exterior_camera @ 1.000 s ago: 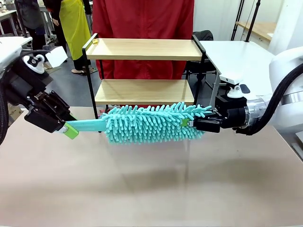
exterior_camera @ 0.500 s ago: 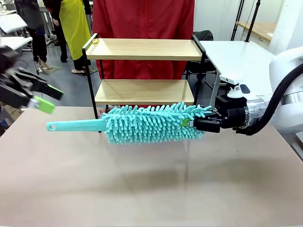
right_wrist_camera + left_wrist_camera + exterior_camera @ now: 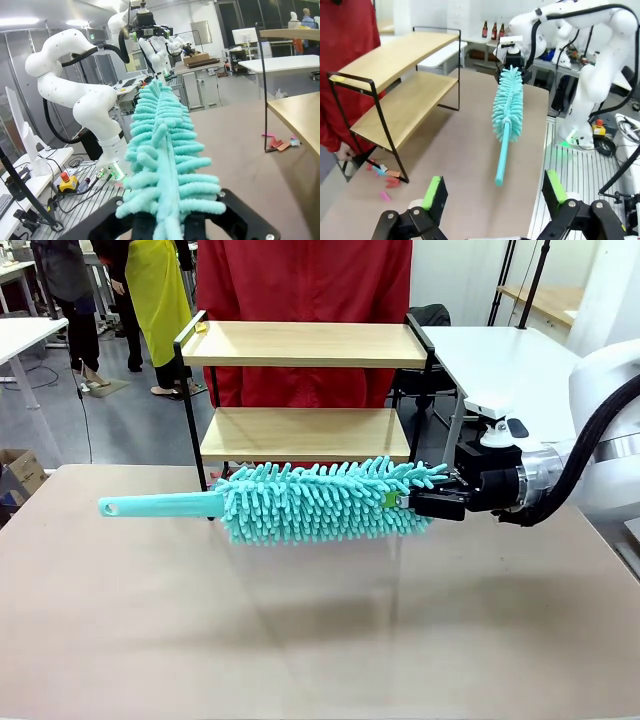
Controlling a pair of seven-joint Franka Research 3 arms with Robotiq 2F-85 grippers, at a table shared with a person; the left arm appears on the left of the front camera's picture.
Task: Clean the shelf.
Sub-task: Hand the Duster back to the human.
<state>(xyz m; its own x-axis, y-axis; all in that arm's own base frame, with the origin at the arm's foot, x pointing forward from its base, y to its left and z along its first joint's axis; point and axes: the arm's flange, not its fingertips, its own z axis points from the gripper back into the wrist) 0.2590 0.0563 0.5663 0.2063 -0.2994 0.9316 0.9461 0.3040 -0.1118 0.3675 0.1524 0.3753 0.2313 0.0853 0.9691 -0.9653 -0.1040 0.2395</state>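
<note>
With our right gripper (image 3: 408,502) clamped on the duster (image 3: 320,500) and left fingers (image 3: 434,192) wide, we should sweep toward the shelf (image 3: 305,433) at twelve o'clock, keeping it level.

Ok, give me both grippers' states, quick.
Left gripper: open, holding nothing.
Right gripper: shut on the duster, gripping its fluffy end, handle sticking out free.
</note>
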